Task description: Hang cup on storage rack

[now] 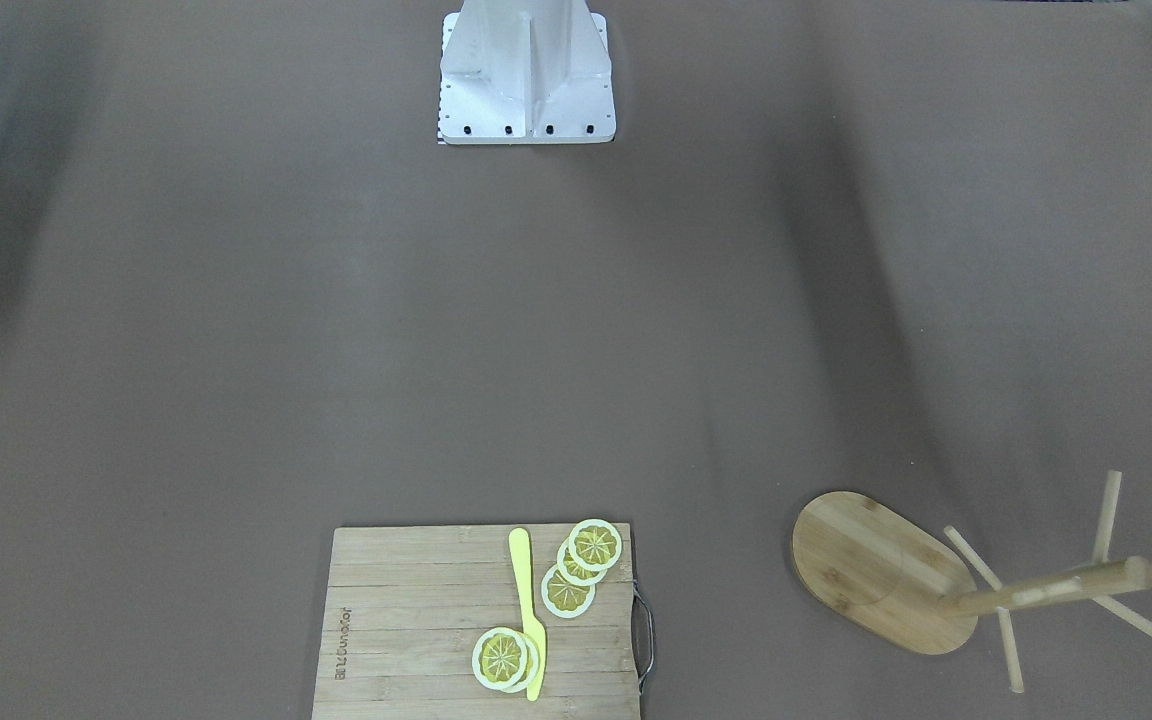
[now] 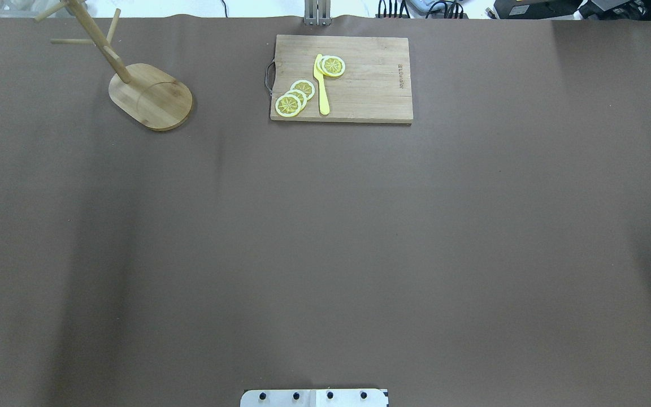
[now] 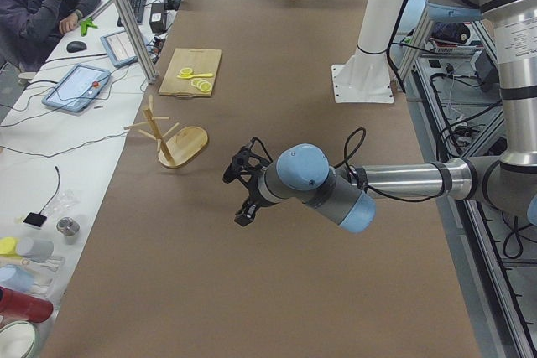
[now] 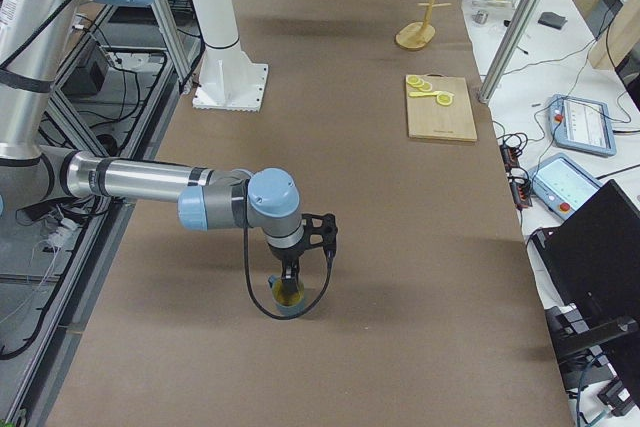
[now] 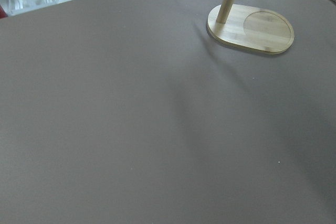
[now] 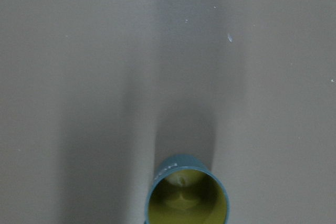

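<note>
Only side-on: right gripper point(image 4: 291, 281) over cup point(image 4: 281, 296)

Cup point(image 6: 186, 193), seemingly upright, far from rack point(image 2: 156, 99)

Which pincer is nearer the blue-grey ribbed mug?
Right. The right pincer is directly at the blue-grey ribbed mug; the left pincer is far off, nearer the bamboo mug tree.
</note>
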`<state>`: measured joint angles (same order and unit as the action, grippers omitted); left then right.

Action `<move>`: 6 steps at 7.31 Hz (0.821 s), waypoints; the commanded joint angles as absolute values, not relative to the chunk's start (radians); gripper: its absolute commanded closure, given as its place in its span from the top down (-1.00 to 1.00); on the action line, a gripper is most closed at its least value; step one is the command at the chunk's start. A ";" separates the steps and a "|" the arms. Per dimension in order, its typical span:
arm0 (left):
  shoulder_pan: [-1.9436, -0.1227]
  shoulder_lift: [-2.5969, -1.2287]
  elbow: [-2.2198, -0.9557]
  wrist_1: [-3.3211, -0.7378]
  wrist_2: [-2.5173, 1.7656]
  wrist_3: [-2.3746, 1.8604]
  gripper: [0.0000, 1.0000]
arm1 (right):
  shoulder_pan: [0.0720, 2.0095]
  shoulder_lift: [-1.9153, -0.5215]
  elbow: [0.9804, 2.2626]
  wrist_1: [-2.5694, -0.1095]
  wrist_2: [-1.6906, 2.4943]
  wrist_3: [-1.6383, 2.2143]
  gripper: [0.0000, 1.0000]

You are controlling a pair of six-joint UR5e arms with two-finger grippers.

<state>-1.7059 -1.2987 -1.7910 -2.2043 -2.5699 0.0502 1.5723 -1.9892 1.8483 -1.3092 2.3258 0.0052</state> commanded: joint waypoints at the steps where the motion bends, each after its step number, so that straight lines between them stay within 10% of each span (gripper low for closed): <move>1: -1.704 -1.298 -1.781 -2.223 -2.572 0.048 0.99 | 1.572 -1.999 1.688 -1.097 2.326 0.034 0.95; 6: -1.706 -1.296 -1.779 -2.229 -2.577 0.049 0.99 | 1.569 -1.996 1.609 -0.937 2.332 0.120 0.75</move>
<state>-1.7053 -1.2973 -1.7805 -2.2274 -2.5770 0.0490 1.5699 -1.9999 1.6114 -0.9467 2.3310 0.1112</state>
